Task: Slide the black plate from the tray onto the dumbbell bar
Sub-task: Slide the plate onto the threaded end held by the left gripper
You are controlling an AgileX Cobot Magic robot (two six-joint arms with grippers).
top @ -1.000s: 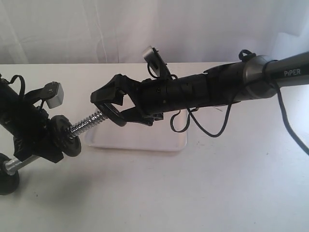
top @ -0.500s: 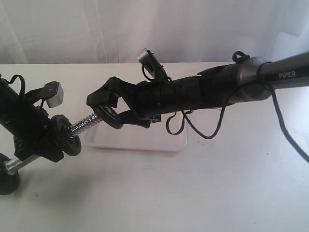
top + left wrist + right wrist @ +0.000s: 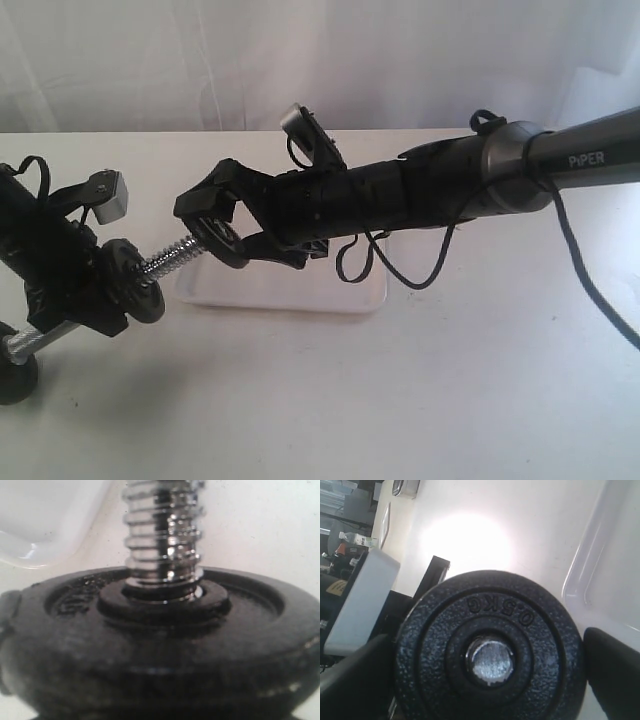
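Observation:
My right gripper (image 3: 210, 232) is shut on the black plate (image 3: 224, 242), gripping its rim between both fingers (image 3: 612, 665). The right wrist view shows the plate (image 3: 490, 630) face-on, marked 0.5 KG, with the end of the dumbbell bar (image 3: 489, 662) inside its centre hole. The bar (image 3: 178, 256) is tilted and its chrome thread runs down to my left gripper (image 3: 95, 290), which is shut on it. A second black plate (image 3: 135, 280) sits on the bar against that gripper. It fills the left wrist view (image 3: 160, 645). The white tray (image 3: 300, 290) lies under the right arm.
A third black disc (image 3: 14, 375) sits at the bar's low end near the table's left front. A loose black cable (image 3: 400, 265) hangs from the right arm over the tray. A white curtain closes off the back of the table.
My right gripper has moved left with the black plate, along the bar towards the left gripper. Less bare thread shows between the two plates. The left arm has barely moved.

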